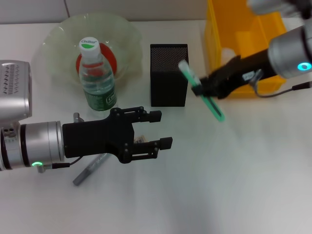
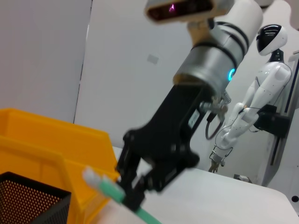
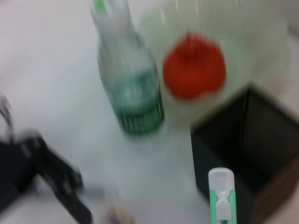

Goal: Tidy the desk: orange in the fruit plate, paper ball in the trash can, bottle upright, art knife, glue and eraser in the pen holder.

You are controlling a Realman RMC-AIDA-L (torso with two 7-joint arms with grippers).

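My right gripper (image 1: 201, 89) is shut on the mint-green art knife (image 1: 215, 110), which hangs tilted in the air just right of the black mesh pen holder (image 1: 168, 74). The left wrist view shows that gripper (image 2: 135, 189) pinching the knife (image 2: 108, 188). The bottle (image 1: 97, 80) stands upright in front of the fruit plate (image 1: 56, 41), with the orange (image 1: 108, 59) inside the plate. My left gripper (image 1: 161, 129) is open above the small beige eraser (image 1: 141, 139). The grey glue (image 1: 90, 168) lies on the desk (image 1: 219, 185) beneath the left arm.
The yellow trash can (image 1: 229, 53) stands at the back right, behind my right arm. A pale shape (image 1: 242, 39) lies inside it; I cannot tell what it is. In the left wrist view a white humanoid robot (image 2: 261, 98) stands beyond the desk.
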